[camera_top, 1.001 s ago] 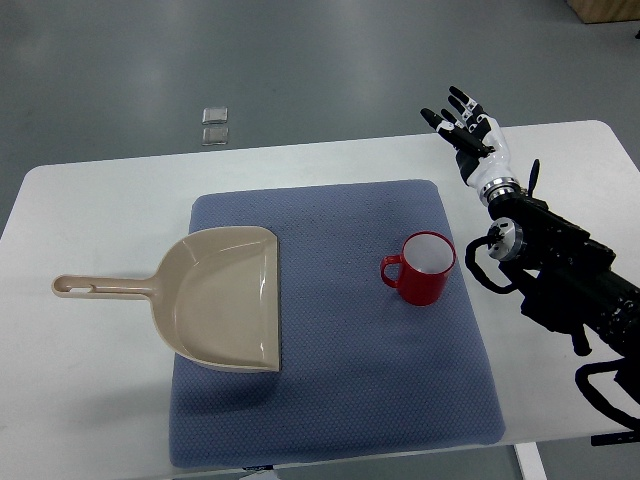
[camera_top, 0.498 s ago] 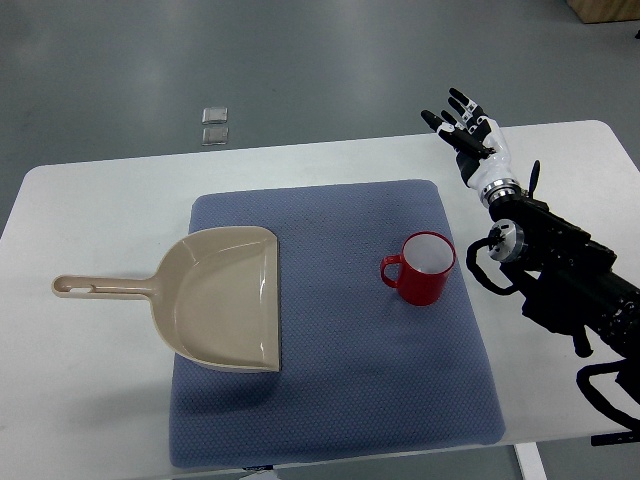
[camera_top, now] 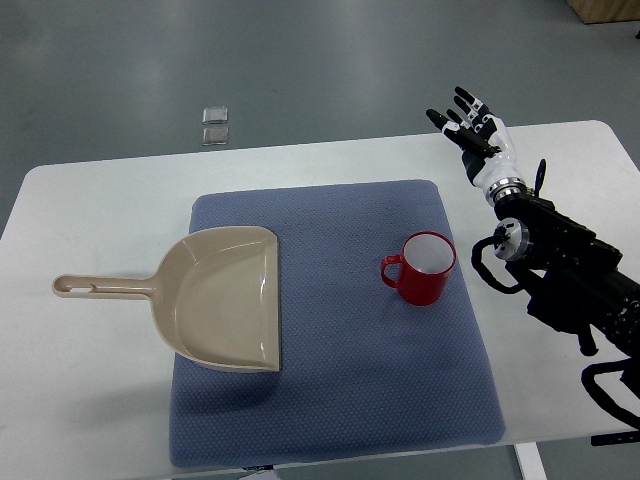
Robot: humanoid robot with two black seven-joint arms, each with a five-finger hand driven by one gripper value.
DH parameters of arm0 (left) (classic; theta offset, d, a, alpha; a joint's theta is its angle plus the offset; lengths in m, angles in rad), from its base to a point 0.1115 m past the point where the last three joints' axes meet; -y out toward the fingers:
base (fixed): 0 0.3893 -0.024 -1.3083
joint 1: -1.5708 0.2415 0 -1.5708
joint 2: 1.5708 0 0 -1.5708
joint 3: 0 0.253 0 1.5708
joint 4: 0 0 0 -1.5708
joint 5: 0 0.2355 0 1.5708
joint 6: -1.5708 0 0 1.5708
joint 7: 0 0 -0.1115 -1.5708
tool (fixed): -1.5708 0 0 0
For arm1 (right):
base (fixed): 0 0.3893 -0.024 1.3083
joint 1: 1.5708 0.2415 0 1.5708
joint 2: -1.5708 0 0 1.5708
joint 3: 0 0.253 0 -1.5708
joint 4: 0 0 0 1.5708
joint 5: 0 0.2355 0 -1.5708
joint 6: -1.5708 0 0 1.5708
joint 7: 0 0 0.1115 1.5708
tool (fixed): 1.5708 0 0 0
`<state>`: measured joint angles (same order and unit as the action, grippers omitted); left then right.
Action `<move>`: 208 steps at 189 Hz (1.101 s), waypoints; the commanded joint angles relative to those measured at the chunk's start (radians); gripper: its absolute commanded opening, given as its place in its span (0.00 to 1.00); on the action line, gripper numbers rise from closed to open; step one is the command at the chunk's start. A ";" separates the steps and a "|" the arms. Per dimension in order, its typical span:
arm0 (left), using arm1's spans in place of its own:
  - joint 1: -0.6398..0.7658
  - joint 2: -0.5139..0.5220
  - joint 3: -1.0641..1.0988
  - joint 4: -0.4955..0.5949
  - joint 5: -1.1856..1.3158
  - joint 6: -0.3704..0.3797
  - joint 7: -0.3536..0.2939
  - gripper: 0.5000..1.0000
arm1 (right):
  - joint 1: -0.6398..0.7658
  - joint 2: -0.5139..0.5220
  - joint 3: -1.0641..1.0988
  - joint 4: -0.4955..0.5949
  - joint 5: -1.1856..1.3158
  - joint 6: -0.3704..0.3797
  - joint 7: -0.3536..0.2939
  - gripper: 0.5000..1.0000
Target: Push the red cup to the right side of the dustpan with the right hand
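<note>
Approach step, by my judgement: right hand hovers with fingers spread, holding nothing, well beyond the red mug. Mug stands upright on a blue mat, right of the beige dustpan (handle pointing left). Next, the hand must lower beside it. White worktop, grey floor.

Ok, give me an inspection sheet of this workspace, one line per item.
Surface: white table with a blue mat in the middle.
Job's things: red cup upright on the mat, handle toward the dustpan; beige dustpan on the mat's left part, handle over bare table, well apart from the cup.
Clutter: nothing seen on the table.
Hands: right hand open, fingers spread, beyond the cup and not touching it; left hand not in view.
Cables: black loops on the right arm.
Surroundings: grey floor; two small clear squares on it.
</note>
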<state>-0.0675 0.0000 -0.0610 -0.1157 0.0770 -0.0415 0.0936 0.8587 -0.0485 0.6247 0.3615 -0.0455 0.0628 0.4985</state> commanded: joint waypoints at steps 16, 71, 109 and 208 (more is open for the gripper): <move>0.000 0.000 0.000 -0.002 0.000 0.000 0.000 1.00 | 0.006 -0.028 0.003 -0.001 -0.001 0.000 0.000 0.85; 0.000 0.000 0.000 -0.002 0.000 0.000 0.000 1.00 | -0.001 -0.079 -0.017 0.022 -0.001 0.000 0.000 0.85; 0.000 0.000 0.000 -0.002 0.000 0.000 0.000 1.00 | -0.030 -0.125 -0.079 0.060 -0.048 0.009 0.002 0.85; 0.000 0.000 0.000 -0.002 0.000 0.000 0.000 1.00 | -0.201 -0.383 -0.112 0.174 -0.175 0.190 0.112 0.85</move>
<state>-0.0675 0.0000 -0.0614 -0.1180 0.0766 -0.0415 0.0936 0.7006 -0.3841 0.5092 0.5333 -0.1956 0.1820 0.5906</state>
